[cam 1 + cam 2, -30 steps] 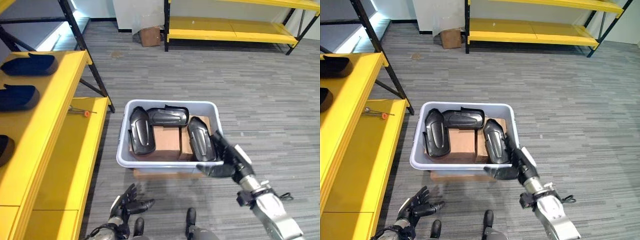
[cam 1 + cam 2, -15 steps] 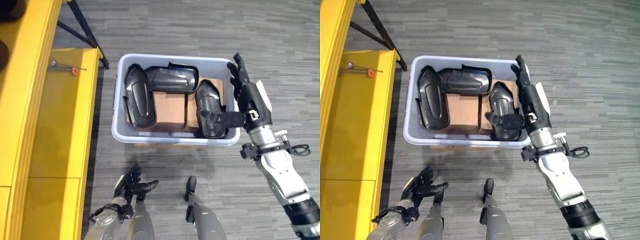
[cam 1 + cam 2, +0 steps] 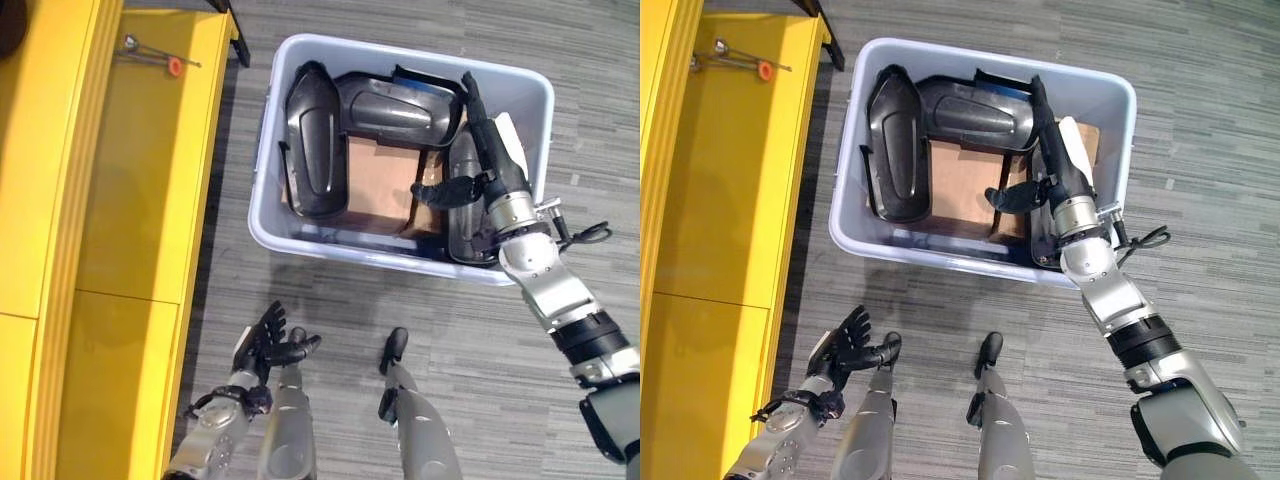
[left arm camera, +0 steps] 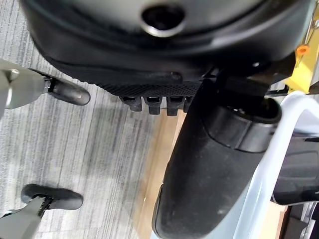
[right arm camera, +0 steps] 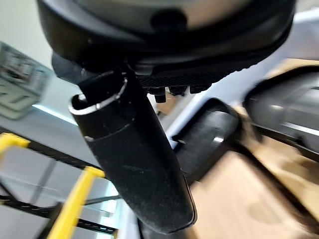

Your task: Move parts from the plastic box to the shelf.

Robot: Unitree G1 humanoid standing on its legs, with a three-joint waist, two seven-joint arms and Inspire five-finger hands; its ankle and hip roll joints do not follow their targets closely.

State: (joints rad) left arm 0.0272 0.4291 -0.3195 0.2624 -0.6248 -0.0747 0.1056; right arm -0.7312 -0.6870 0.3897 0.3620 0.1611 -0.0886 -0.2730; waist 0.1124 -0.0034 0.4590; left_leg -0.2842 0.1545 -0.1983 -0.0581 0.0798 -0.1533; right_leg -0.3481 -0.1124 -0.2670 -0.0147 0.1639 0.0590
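Grey carpet floor, yellow shelf (image 3: 120, 200) at left. Plastic box (image 3: 400, 255) on cardboard box holding three black parts on cardboard. Right robot hand (image 3: 480, 150) above box, fingers straight, thumb out, lying over rightmost part (image 3: 462, 215), nothing gripped. Left robot hand (image 3: 268, 345) low, spread, idle. Step: reach for pickup. Next: curl round rightmost part, lift clear of rim, carry to shelf.

Head stereo pair straight above plastic box (image 3: 400, 250); wrist views close, perhaps blurred.
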